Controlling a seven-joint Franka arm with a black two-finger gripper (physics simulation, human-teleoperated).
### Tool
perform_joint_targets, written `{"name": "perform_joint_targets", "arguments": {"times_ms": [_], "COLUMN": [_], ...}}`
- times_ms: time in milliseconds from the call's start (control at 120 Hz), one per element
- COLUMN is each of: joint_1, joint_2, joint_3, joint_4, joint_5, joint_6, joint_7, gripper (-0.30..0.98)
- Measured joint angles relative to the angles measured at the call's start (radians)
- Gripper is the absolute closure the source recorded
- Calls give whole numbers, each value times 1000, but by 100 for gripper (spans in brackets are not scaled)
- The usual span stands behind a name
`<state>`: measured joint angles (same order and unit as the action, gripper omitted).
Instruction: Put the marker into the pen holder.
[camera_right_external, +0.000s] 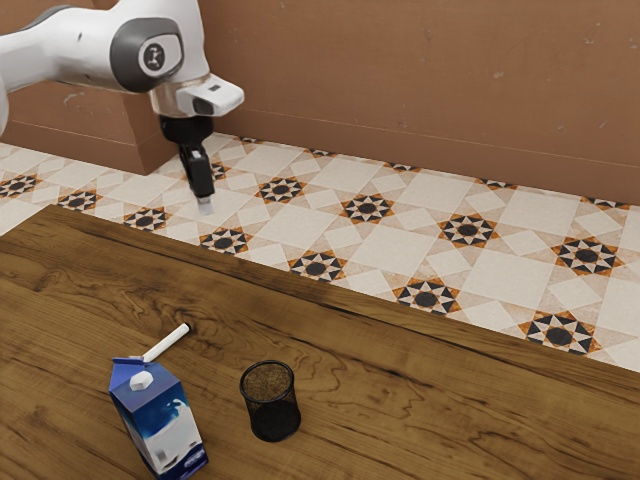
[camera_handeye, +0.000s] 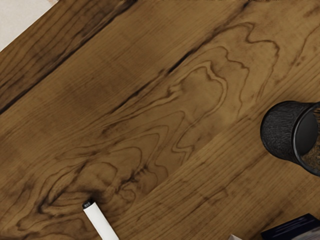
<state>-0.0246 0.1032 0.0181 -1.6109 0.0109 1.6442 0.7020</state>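
Observation:
My gripper hangs high at the exterior view's upper left, well above the table and apart from marker and pen holder; whether it is open or shut cannot be made out. The white marker with a black end lies on the wood, its other end partly hidden by the carton. In the wrist view the marker is cut off by the frame's edge. Upright on the table stands the black mesh pen holder, on the carton's side toward the exterior view's right; the wrist view shows the pen holder partly.
A blue and white milk carton stands close beside the marker, near the pen holder. Its dark blue part appears in the wrist view. The wooden table has its far edge running diagonally, with tiled floor and a brown wall beyond.

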Motion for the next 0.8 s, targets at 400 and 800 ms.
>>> {"name": "perform_joint_targets", "arguments": {"times_ms": [400,800], "joint_1": [60,212], "joint_2": [-160,-71], "joint_3": [7,7], "joint_4": [-347,-529], "joint_5": [-38,69], "joint_6": [158,488], "joint_7": [-14,-181], "gripper": [0,0]}}
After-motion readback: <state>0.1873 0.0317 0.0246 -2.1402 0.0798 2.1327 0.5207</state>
